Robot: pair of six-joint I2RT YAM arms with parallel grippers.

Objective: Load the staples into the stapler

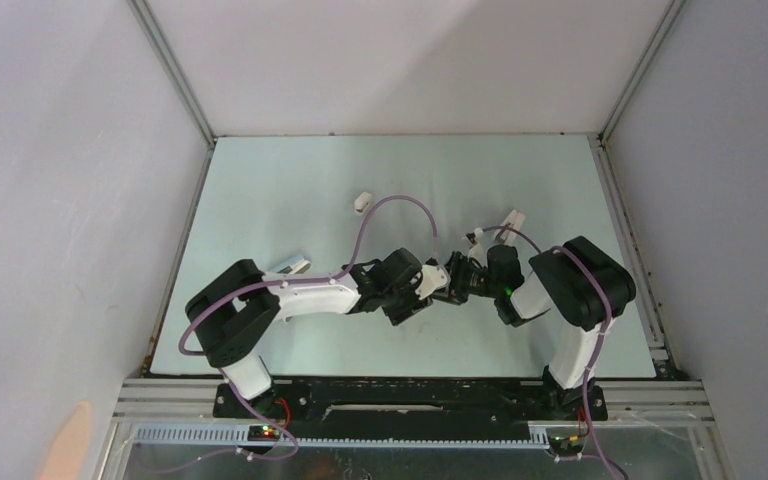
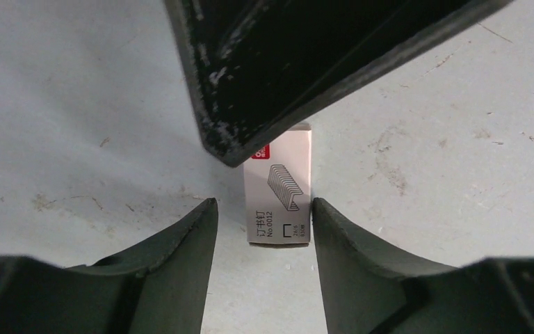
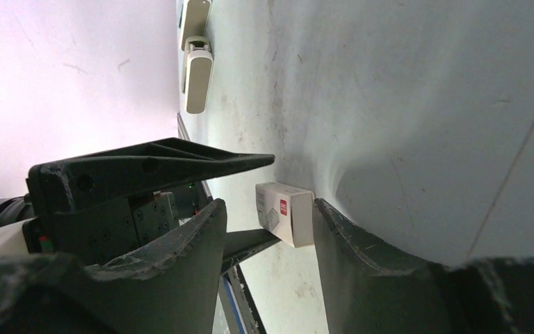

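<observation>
**Staple box straddled by both grippers; stapler not yet loaded**

- **Left wrist view.** At bottom centre the left gripper [image 2: 264,207] is shown with its jaws part open, set astride the staple box [image 2: 279,189]. The box lies flat on the table [image 2: 83,125].
  - The finger at the right of the frame is at or almost at the box edge, and a clear gap is left at the other.
  - The far end of the box, at top centre, is overlapped by a black finger [image 2: 264,76] of the opposite arm.
- **Right wrist view.** The right gripper [image 3: 268,207] is likewise part open around the same box. One finger is against a side of the box and the other stands off, so no clamp is shown.
- **Staples.** No loose staples are seen in any view; they are judged to be inside the box.
- **Top view.** Both grippers meet at centre frame. The stapler [image 1: 513,219], taken to be the slim white item up and right of centre, lies on the table apart from them.
- **Step in hand.** This is judged to be securing the box for opening.
- **Next move.** A firm hold on the long sides is called for from one gripper, without crushing the card. The other is then to work the end open so that a strip can be drawn out and carried to the stapler
</observation>
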